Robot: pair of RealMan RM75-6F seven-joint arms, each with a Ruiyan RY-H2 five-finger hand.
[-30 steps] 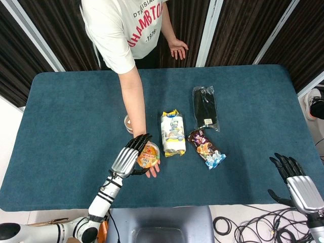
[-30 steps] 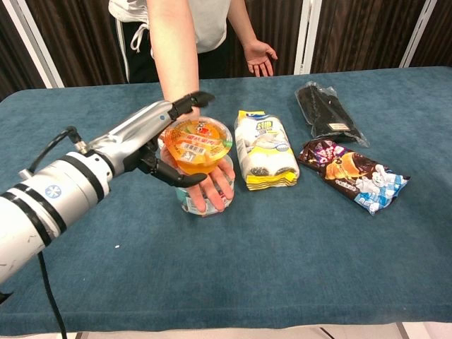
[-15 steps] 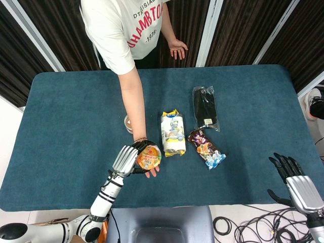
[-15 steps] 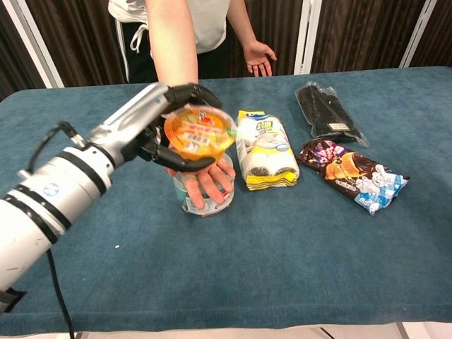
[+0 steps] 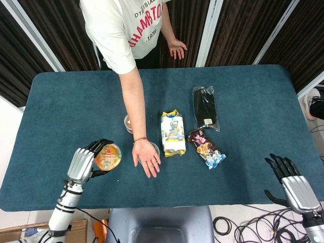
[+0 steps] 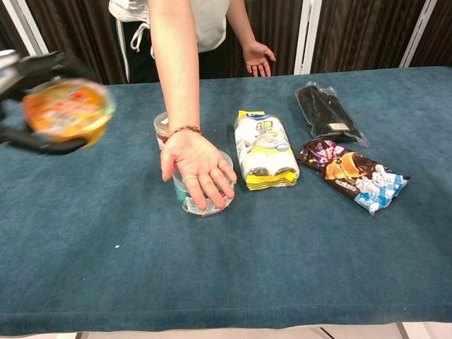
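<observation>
My left hand (image 5: 83, 164) grips an orange-lidded jelly cup (image 5: 108, 157) above the near left of the blue table (image 5: 61, 106). In the chest view the cup (image 6: 67, 109) is a motion-blurred shape at the far left, with dark fingers (image 6: 44, 146) around it. A person's hand (image 5: 146, 158) lies to its right, resting on a clear cup (image 6: 201, 201). My right hand (image 5: 291, 181) hangs open, holding nothing, past the table's near right corner, and only the head view shows it.
A small cup (image 6: 162, 126) stands behind the person's wrist. A yellow-and-white packet (image 5: 172, 133), a purple snack bag (image 5: 206, 148) and a black packet (image 5: 205, 107) lie right of centre. The person stands at the far edge, their other hand (image 5: 177, 50) hanging free beyond it.
My left hand has carried the orange cup off the person's palm and swung it left, away from them. The person's hand now lies on the clear cup. My right hand barely moved.
</observation>
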